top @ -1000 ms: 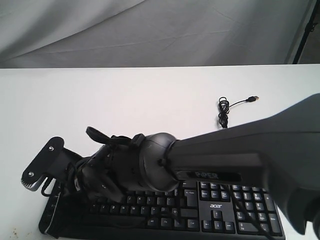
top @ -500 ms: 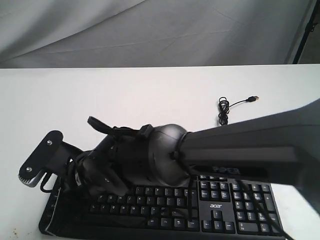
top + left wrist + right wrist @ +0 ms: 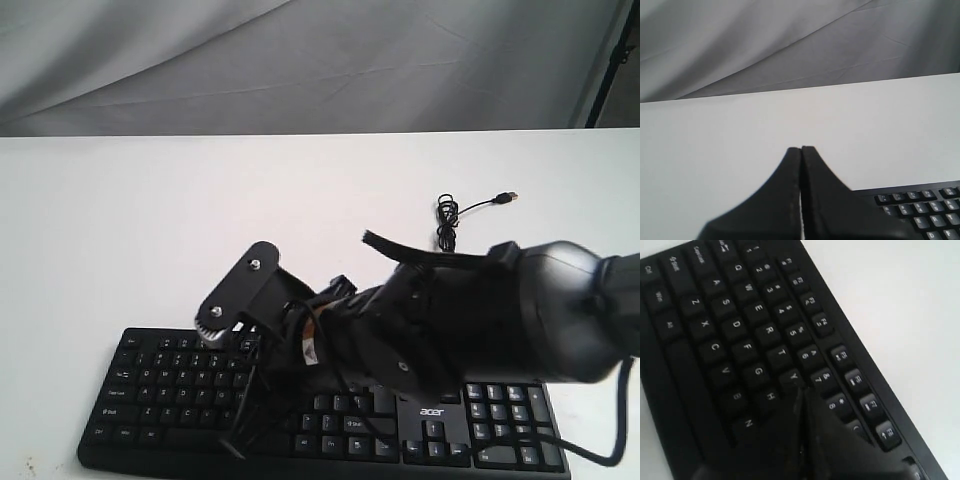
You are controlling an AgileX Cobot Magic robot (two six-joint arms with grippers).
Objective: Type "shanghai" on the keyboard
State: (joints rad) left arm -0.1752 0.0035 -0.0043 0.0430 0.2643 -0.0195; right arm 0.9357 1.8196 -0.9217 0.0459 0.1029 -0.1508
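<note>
The black keyboard (image 3: 150,385) with white legends lies along the near edge of the white table, its "acer" logo (image 3: 431,411) on the right part. My right arm reaches across it from the right. My right gripper (image 3: 255,375) is shut and points down at the middle letter keys. In the right wrist view the right gripper (image 3: 801,390) has its tip by the Y key (image 3: 792,376), with H (image 3: 770,396) beside it; whether it touches a key does not show. My left gripper (image 3: 801,148) is shut and empty above bare table, next to a corner of the keyboard (image 3: 920,205). It is out of the exterior view.
The keyboard's thin black USB cable (image 3: 447,225) lies coiled on the table behind the keyboard, its plug (image 3: 510,197) pointing right. Grey cloth (image 3: 300,60) hangs behind the table's far edge. The right arm's bulk (image 3: 480,320) covers the keyboard's right centre.
My right arm has swung right along the keyboard, from its left end to the middle letter keys. The left block of keys now shows.
</note>
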